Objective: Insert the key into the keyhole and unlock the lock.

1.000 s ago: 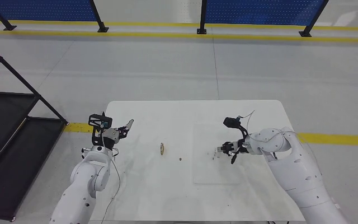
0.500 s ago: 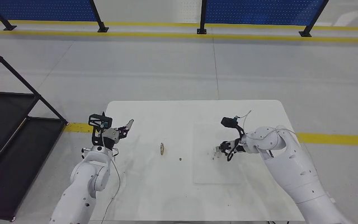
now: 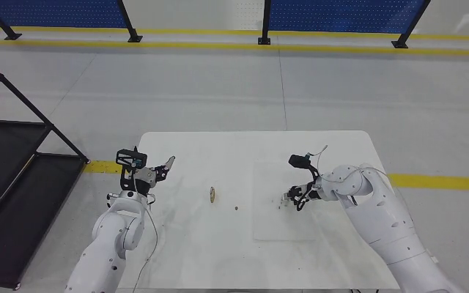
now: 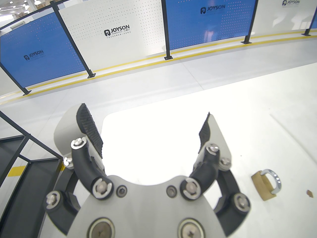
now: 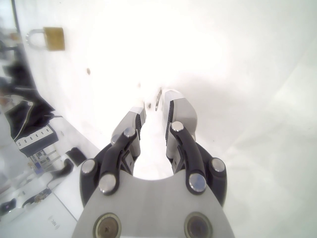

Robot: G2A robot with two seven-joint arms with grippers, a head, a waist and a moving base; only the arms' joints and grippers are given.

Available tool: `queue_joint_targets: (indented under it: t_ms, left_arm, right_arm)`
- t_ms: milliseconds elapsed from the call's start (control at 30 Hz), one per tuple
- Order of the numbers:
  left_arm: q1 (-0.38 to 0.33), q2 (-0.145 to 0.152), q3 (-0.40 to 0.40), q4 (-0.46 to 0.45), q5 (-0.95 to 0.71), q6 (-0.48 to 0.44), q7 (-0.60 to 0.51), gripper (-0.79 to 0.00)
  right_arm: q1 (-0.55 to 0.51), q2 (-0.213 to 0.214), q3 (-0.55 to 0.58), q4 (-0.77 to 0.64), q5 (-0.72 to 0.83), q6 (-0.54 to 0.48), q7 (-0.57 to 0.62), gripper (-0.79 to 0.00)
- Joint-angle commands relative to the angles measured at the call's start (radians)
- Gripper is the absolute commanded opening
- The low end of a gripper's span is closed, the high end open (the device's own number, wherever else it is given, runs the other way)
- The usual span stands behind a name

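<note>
Step in hand, as I judge it: pick-up of the key point(image 5: 158, 100); insertion is not yet begun. The right pincer point(image 5: 154, 107) is low over the counter point(image 3: 220, 157), right of centre, above a pale sheet point(image 3: 271, 227). Its fingers are parted by a narrow gap and are not clamped on anything I can make out. The key shows as a thin bright metal piece, edge-on and washed out by glare. It sits just beyond the fingertips, roughly in line with the gap and closer to one finger; I cannot tell whether it touches that finger. The lock point(image 3: 212, 194) has a brass body and a steel shackle that appears seated. It lies flat left of centre, well apart from the key, with a small dark speck point(image 3: 236, 208) between the two. The left pincer point(image 4: 146, 122) hangs at the left edge of the counter, farther back than the lock, wide open and empty. The lock is untouched and the keyhole is not visible. Next move, in my estimate: close the right pincer squarely on the key's head so the blade projects free. The piece is thin and low on the sheet, so it may slip or skate away. The left pincer will likely need to steady the lock before any insertion.
</note>
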Motion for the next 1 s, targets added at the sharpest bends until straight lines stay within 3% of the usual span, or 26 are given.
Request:
queue_joint_targets:
  t_ms: [0,67,167,567,967]
  left_arm:
    - [0.0,0.0,0.0,0.0,0.0,0.0,0.0,0.0]
    - [0.0,0.0,0.0,0.0,0.0,0.0,0.0,0.0]
    - [0.0,0.0,0.0,0.0,0.0,0.0,0.0,0.0]
    - [0.0,0.0,0.0,0.0,0.0,0.0,0.0,0.0]
    - [0.0,0.0,0.0,0.0,0.0,0.0,0.0,0.0]
  right_arm:
    - [0.002,0.0,-0.004,0.002,0.001,0.002,0.001,-0.643]
    - [0.004,0.0,-0.007,0.004,0.003,0.002,0.001,-0.665]
    - [0.007,0.0,-0.01,0.009,0.004,0.003,0.001,-0.785]
    - [0.006,0.008,-0.004,-0.01,0.002,0.006,0.015,-0.785]
    - [-0.098,0.055,0.122,-0.219,-0.042,-0.005,0.015,-0.785]
